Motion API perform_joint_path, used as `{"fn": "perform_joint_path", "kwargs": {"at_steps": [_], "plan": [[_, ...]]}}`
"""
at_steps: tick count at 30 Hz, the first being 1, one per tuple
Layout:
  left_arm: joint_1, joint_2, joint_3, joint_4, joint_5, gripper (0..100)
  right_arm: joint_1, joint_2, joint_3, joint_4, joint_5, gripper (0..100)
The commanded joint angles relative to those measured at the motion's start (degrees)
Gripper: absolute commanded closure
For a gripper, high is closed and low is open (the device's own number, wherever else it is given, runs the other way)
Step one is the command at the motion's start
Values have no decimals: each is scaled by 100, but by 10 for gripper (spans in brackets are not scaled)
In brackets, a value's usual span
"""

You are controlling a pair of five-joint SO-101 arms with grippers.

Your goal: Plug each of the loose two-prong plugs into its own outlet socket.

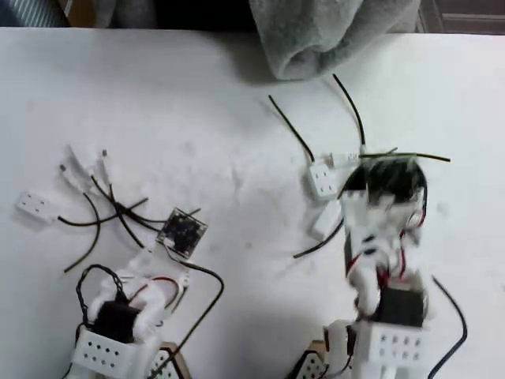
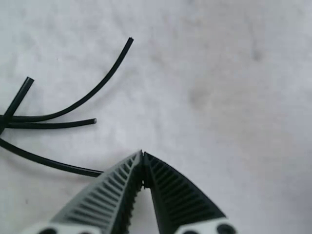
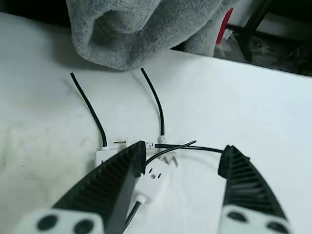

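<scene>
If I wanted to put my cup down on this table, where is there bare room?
The far left corner of the table, beyond the wire tangle, is bare. So is the middle strip between that tangle and the white socket blocks. It is crowded around those blocks, where the right arm stands over loose wires.

Bright, even light; soft shadow beneath the grey cloth (image 3: 146, 29).

bare table (image 1: 237, 103) between wire tangle (image 1: 110, 209) and sockets (image 1: 322, 180) (grey cloth (image 1: 331, 35) beyond)

overhead view, two close wrist views
</scene>
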Motion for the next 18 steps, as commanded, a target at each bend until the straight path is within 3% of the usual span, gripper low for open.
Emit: {"fn": "perform_joint_path", "kwargs": {"at_steps": [1,5,10,18], "plan": [[48,-66,-44,35,-53,976,-488,2018,-1679,980,-800,747],[48,-66,-44,35,-53,976,-1297,3767,-2699,2000,-1565,747],[48,-66,-44,35,-53,976,-2026,5297,-3051,2132,-2004,747],[48,-66,-44,35,-53,976,-1648,6308,-3033,2053,-1978,747]]}}
